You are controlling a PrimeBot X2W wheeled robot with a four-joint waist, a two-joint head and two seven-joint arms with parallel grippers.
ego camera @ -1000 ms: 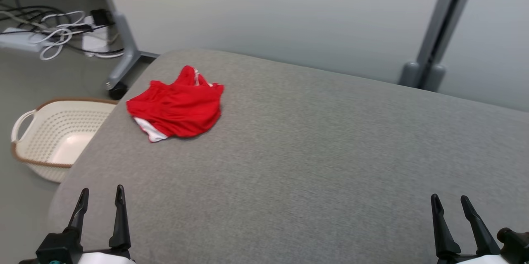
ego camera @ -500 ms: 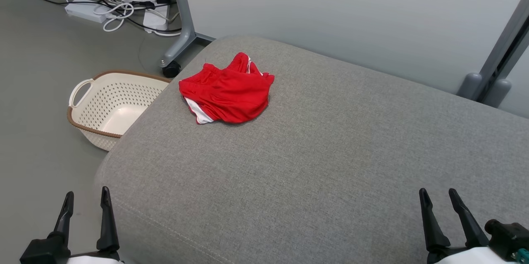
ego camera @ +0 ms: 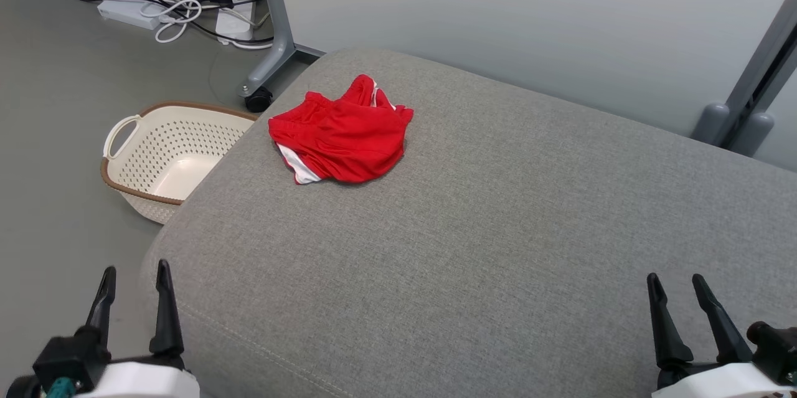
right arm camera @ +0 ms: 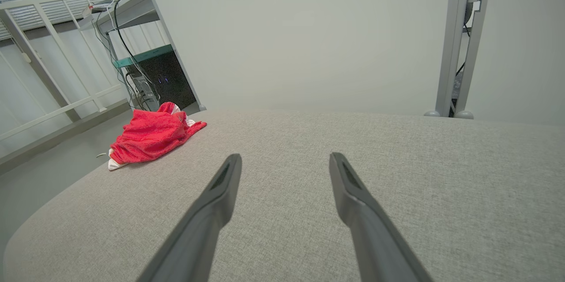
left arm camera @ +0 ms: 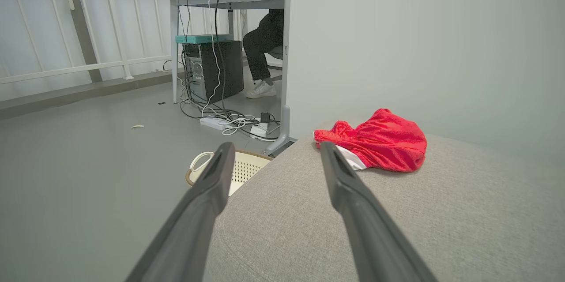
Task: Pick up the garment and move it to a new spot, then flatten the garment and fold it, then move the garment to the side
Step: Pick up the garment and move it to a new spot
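Since the earlier pictures the head camera has swung left, so the floor and basket now show more fully. The red garment [ego camera: 339, 139] itself has not shifted. It lies bunched near the far left corner of the grey fabric cushion [ego camera: 467, 248], with white trim showing at its near edge. It may be a pair of shorts, but the folds make that hard to tell.

The left end effector [ego camera: 136, 268] hangs at the cushion's near left corner and the right end effector [ego camera: 674, 278] over its near right part. Both have their fingers spread apart, hold nothing, and sit well apart from the garment.

A cream perforated laundry basket [ego camera: 149, 155] with a brown rim stands on the floor just beside the cushion. Its smooth bottom is in sight, and the cushion's edge hides its near corner.

In the left wrist view, a seated person's dark-clothed legs [left arm camera: 265, 48] show under a desk, cut off above.
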